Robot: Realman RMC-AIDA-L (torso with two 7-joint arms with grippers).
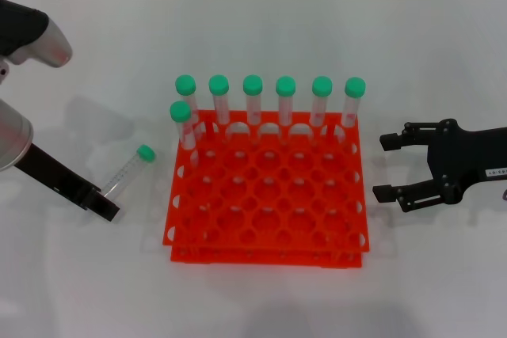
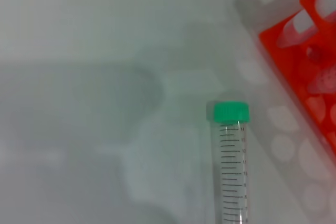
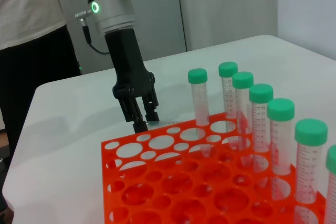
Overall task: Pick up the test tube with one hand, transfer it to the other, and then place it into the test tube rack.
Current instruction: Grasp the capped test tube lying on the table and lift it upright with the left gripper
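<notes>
The clear plastic test tube with a green cap [image 1: 129,170] lies on the white tabletop [image 1: 253,298] at the left, beside the orange-red rack [image 1: 265,195]. The black left gripper [image 1: 107,210] is closing at its bottom end. The black right gripper [image 1: 386,167] waits at the right, fingers apart.

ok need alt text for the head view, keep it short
A clear plastic test tube with a green cap lies on the white table, its lower end at the left gripper, beside an orange-red rack holding seven identical tubes. The right gripper waits open right of the rack.
</notes>
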